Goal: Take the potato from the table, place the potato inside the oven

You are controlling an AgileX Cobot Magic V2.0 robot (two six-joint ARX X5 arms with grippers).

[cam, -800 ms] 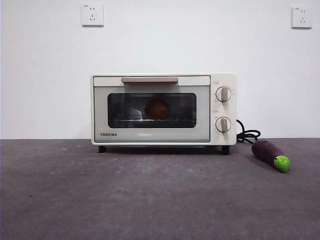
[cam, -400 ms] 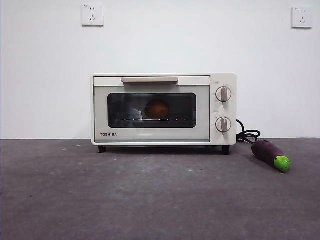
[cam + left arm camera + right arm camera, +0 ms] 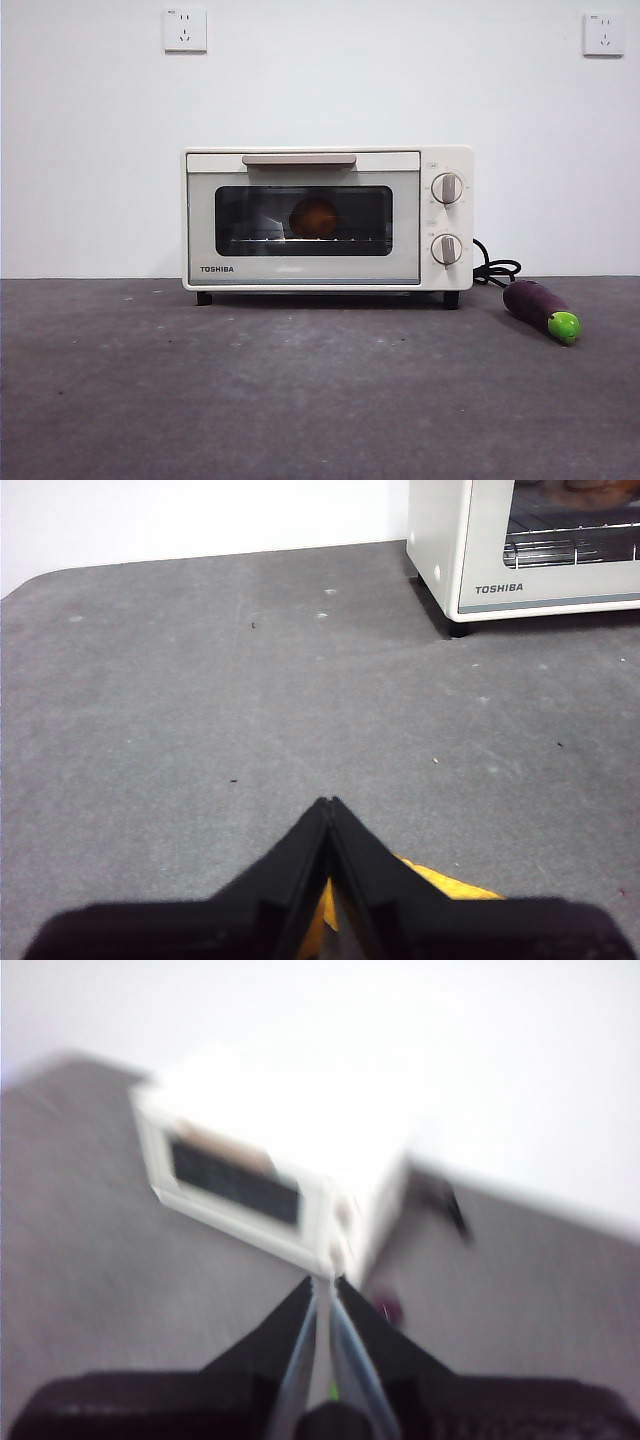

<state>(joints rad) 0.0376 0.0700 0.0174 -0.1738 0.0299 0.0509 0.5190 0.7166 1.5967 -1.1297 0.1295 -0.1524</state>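
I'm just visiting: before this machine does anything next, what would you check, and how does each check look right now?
1. Potato inside the oven, on the wire rack: ok.
2. Oven door shut, handle up: ok.
3. Left claw empty, jaws together, back from the oven over the table: ok.
4. Right claw empty: ok, nothing between the jaws; view blurred.
5. Eggplant lies apart from the oven, beside the cord: ok.
6. Knob settings: cannot tell.
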